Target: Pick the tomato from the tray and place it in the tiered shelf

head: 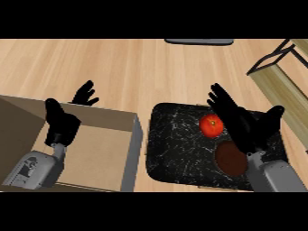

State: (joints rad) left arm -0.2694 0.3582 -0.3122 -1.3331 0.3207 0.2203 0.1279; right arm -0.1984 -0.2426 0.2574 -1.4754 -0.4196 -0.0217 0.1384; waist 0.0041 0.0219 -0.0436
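Observation:
A red tomato (pixel 212 125) lies on the black speckled tray (pixel 173 144) at the right of the counter. My right hand (pixel 244 121) is open, fingers straight, hovering just right of the tomato and partly over it, with the thumb spread toward the right. The tiered shelf (pixel 291 92), with wooden boards and a black frame, stands at the far right edge. My left hand (pixel 63 118) is open, fingers up, resting over the cardboard box at the left.
A brown round object (pixel 231 157) lies on the tray below the tomato, partly hidden by my right forearm. An open cardboard box (pixel 103 149) fills the lower left. A dark flat object (pixel 199 41) shows at the counter's far edge.

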